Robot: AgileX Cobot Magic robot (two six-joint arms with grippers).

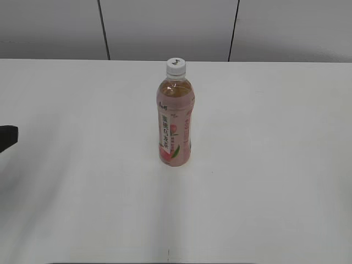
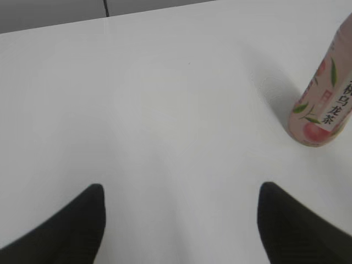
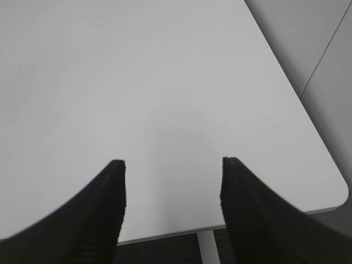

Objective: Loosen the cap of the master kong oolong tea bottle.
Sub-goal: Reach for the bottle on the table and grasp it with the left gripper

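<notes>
Bottle of master kong oolong tea [image 1: 175, 118] stands upright near the middle of the white table [image 1: 264, 165], its white cap [image 1: 176, 66] seated on the neck. Nothing touches it. The left tool [image 2: 181, 220] hangs over bare table with its fingers spread apart, the bottle's base off to its right. The right tool [image 3: 173, 184] is only part open, near the table's corner.

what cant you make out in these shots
- Cap: whether loosened, too small, exterior view.
- Bottle: top cut off by the frame edge, left wrist view.
- Bottle: outside the right wrist view altogether.
- Left arm: only a dark tip at the exterior view's edge.
</notes>
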